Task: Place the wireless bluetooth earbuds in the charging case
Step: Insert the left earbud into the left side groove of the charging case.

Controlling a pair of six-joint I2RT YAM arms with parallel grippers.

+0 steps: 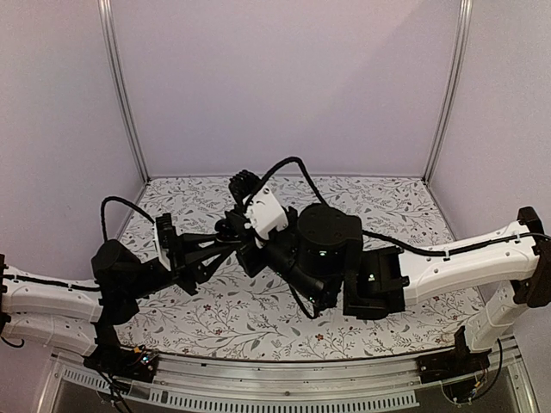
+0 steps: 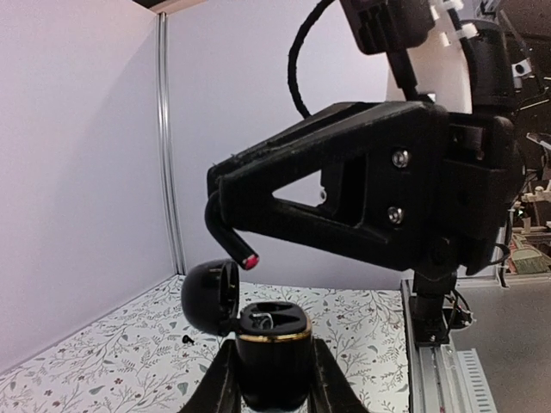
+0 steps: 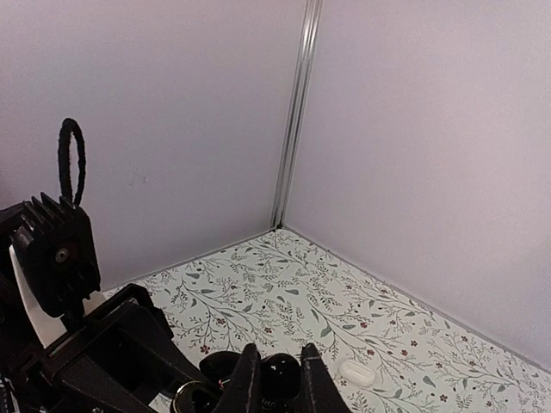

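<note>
In the left wrist view my left gripper (image 2: 274,379) is shut on the charging case (image 2: 274,348), a black case with a gold rim, held upright. Its lid (image 2: 209,295) is swung open to the left. My right gripper (image 3: 275,380) is shut on a dark glossy earbud (image 3: 281,376). That earbud (image 2: 225,231) hangs with its red-tipped stem just above the lid's edge, apart from the case's slots. A second tiny dark piece (image 2: 187,340) lies on the table behind the lid. In the top view both grippers meet at mid-table and hide the case.
A white pebble-shaped case (image 3: 356,372) lies on the floral table mat (image 3: 284,292) to the right of my right fingers. Walls with metal corner posts (image 3: 295,112) close the back and sides. The table's metal rail (image 2: 435,361) runs along the near edge.
</note>
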